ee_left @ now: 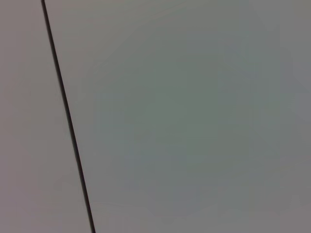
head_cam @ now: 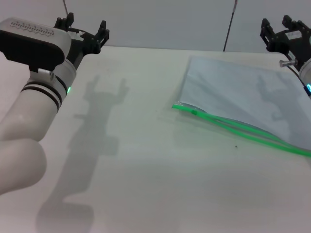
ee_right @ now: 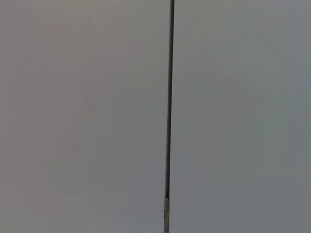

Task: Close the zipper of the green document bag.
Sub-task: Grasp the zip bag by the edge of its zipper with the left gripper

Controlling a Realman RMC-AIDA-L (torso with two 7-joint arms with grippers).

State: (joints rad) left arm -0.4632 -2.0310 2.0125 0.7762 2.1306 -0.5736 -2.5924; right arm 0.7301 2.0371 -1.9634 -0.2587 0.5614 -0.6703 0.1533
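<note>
The green document bag (head_cam: pixel 243 94) lies flat on the right side of the white table (head_cam: pixel 146 170), a translucent pale pouch. Its zipper (head_cam: pixel 243 132) runs as a bright green strip along the near edge, and the two strips look parted along the middle. A tiny green slider (head_cam: pixel 194 112) sits near the strip's left end. My left gripper (head_cam: pixel 85 24) hangs open at the far left, well away from the bag. My right gripper (head_cam: pixel 276 23) is open above the bag's far right corner, not touching it. Both wrist views show only a plain wall.
A grey wall (head_cam: pixel 160 22) rises behind the table's far edge, with a dark vertical seam (ee_left: pixel 68 121) (ee_right: pixel 168 97) in each wrist view. My left arm (head_cam: pixel 34 102) fills the near left of the head view.
</note>
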